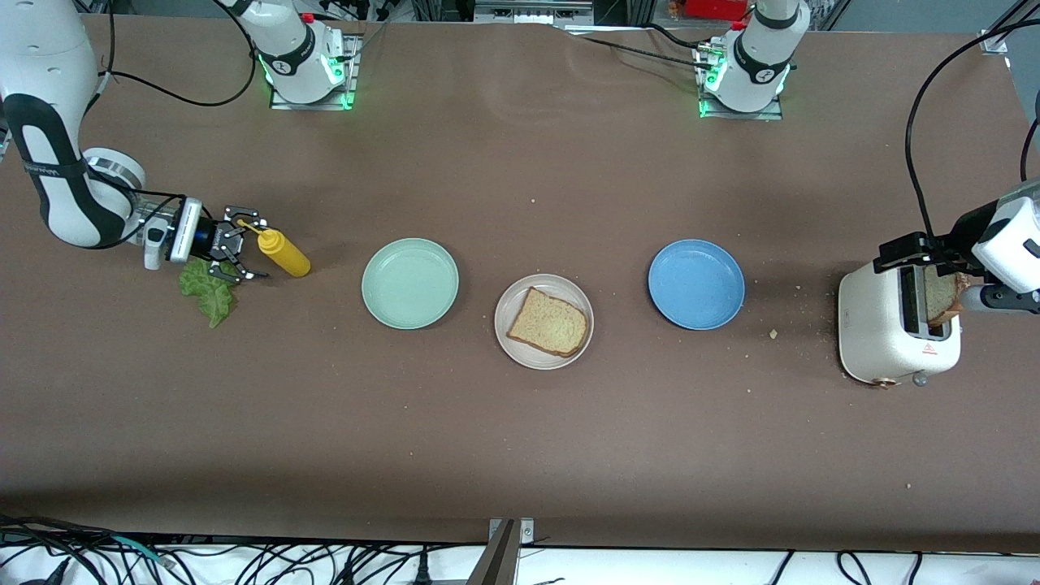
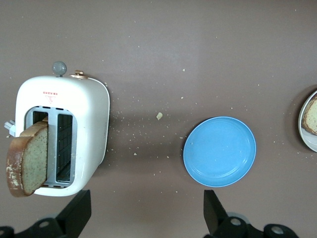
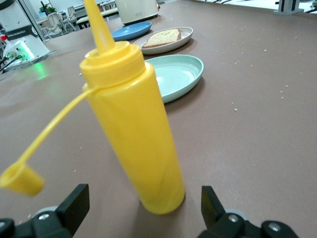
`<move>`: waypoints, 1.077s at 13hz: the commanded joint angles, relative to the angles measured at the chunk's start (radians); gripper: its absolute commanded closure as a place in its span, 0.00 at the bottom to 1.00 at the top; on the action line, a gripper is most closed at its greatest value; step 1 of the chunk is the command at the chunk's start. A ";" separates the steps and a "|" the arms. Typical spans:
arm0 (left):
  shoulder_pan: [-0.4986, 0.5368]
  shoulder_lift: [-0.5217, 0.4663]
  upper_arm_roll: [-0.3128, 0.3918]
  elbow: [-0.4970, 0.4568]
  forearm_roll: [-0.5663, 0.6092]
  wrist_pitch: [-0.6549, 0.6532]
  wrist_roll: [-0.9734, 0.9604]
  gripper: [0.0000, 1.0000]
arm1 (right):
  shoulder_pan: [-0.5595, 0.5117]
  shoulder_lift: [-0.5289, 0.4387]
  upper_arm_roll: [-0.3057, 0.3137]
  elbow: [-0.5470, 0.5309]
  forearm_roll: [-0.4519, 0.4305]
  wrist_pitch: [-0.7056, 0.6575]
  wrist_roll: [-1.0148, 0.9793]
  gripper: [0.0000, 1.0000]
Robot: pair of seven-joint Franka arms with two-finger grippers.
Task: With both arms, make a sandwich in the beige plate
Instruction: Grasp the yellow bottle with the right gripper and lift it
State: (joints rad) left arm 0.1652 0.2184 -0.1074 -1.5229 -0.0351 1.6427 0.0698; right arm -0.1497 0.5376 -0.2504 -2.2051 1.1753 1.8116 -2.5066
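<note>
The beige plate [image 1: 510, 307] lies mid-table with one bread slice [image 1: 548, 322] flat on it. A second bread slice [image 1: 942, 296] leans out of a slot of the white toaster [image 1: 890, 325] at the left arm's end. My left gripper [image 1: 918, 250] hovers open over the toaster's top, nothing between its fingers [image 2: 79, 213]. The lettuce leaf [image 1: 210, 291] lies on the table at the right arm's end. Just above it my right gripper [image 1: 248, 244] is open, with the yellow squeeze bottle [image 3: 133, 134] standing just past its fingertips, untouched.
A mint-green plate [image 1: 410, 283] and a blue plate [image 1: 696, 283] flank the beige plate, both holding nothing. The bottle's cap [image 3: 20, 179] dangles on its strap. Crumbs are scattered near the toaster.
</note>
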 commanded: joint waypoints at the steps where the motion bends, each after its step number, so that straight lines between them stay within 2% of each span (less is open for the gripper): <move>1: 0.008 -0.025 -0.012 -0.020 0.037 -0.008 -0.011 0.00 | -0.001 0.019 0.014 0.012 0.041 -0.017 -0.020 0.00; 7: 0.008 -0.025 -0.012 -0.020 0.037 -0.008 -0.011 0.00 | 0.001 0.038 0.052 0.012 0.107 -0.008 -0.018 0.02; 8: 0.008 -0.025 -0.012 -0.020 0.037 -0.008 -0.011 0.00 | 0.009 0.038 0.053 0.013 0.115 -0.006 -0.020 0.24; 9: 0.008 -0.025 -0.012 -0.020 0.037 -0.008 -0.011 0.00 | 0.010 0.038 0.053 0.016 0.118 -0.005 -0.020 0.56; 10: 0.008 -0.025 -0.012 -0.020 0.037 -0.008 -0.010 0.00 | 0.012 0.038 0.053 0.022 0.118 -0.003 -0.020 0.79; 11: 0.008 -0.025 -0.012 -0.020 0.037 -0.008 -0.011 0.00 | 0.015 0.038 0.053 0.028 0.118 0.002 -0.021 0.81; 13: 0.008 -0.025 -0.012 -0.020 0.037 -0.008 -0.011 0.00 | 0.041 0.027 0.051 0.041 0.118 0.023 -0.015 0.97; 14: 0.008 -0.025 -0.012 -0.020 0.037 -0.008 -0.011 0.00 | 0.056 0.015 0.049 0.044 0.118 0.052 -0.005 1.00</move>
State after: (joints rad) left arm 0.1652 0.2183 -0.1074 -1.5229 -0.0351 1.6427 0.0697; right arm -0.1278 0.5632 -0.1975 -2.1781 1.2733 1.8283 -2.5136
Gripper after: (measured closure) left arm 0.000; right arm 0.599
